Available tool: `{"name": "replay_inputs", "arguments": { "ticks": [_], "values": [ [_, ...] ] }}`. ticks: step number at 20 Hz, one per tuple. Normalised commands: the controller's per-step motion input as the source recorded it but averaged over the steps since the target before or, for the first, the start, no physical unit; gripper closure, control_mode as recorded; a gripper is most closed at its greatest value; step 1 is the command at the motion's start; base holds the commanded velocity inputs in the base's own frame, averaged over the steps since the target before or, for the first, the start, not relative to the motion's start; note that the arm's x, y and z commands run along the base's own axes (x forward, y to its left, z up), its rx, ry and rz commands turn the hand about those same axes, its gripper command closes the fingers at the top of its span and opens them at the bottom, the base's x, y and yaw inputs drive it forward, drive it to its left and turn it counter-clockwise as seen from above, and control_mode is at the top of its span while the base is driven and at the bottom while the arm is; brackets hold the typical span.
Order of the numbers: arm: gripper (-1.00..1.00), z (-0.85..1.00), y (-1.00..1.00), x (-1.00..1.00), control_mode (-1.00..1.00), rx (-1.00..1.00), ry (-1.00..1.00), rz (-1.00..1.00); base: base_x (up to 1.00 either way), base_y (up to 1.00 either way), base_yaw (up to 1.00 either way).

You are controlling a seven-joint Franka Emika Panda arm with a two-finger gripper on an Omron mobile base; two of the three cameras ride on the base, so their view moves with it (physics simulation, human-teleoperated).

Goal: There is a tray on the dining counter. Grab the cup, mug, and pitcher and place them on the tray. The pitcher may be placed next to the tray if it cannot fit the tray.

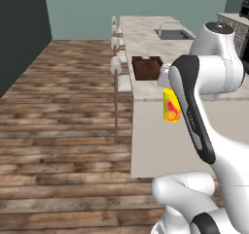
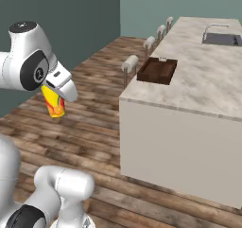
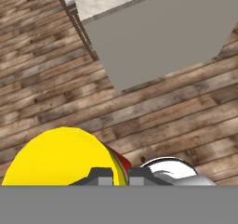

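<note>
Aloft, cup (image 1: 171,107) gripped beneath tool (image 1: 167,85)

arm raised, claw (image 3: 120,174) clamped on cup (image 1: 171,107)

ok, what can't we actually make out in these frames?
- Gripper fingers' contact on the cup: hidden by the hand, right base view.
- Cup's upper part: hidden behind the forearm, left base view.
- Tray interior: too small and dark, both base views.
- Sink: cut by the right edge, right base view.
</note>
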Motion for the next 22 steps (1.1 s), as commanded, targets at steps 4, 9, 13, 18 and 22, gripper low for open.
{"name": "replay_inputs", "arguments": {
  "ticks": [4,9,13,18,22],
  "values": [
    [1.00,0.00,0.00,0.00,1.00,0.00,0.00,0.00,0.36,1.00,-0.81],
    [1.00,0.00,0.00,0.00,1.00,0.00,0.00,0.00,0.34,1.00,-0.74],
    [1.00,0.00,0.00,0.00,1.00,0.00,0.00,0.00,0.32,1.00,-0.71],
    [1.00,0.00,0.00,0.00,1.00,0.00,0.00,0.00,0.41,1.00,-0.71],
    [1.00,0.00,0.00,0.00,1.00,0.00,0.00,0.00,0.48,1.00,-0.73]
  ]
}}
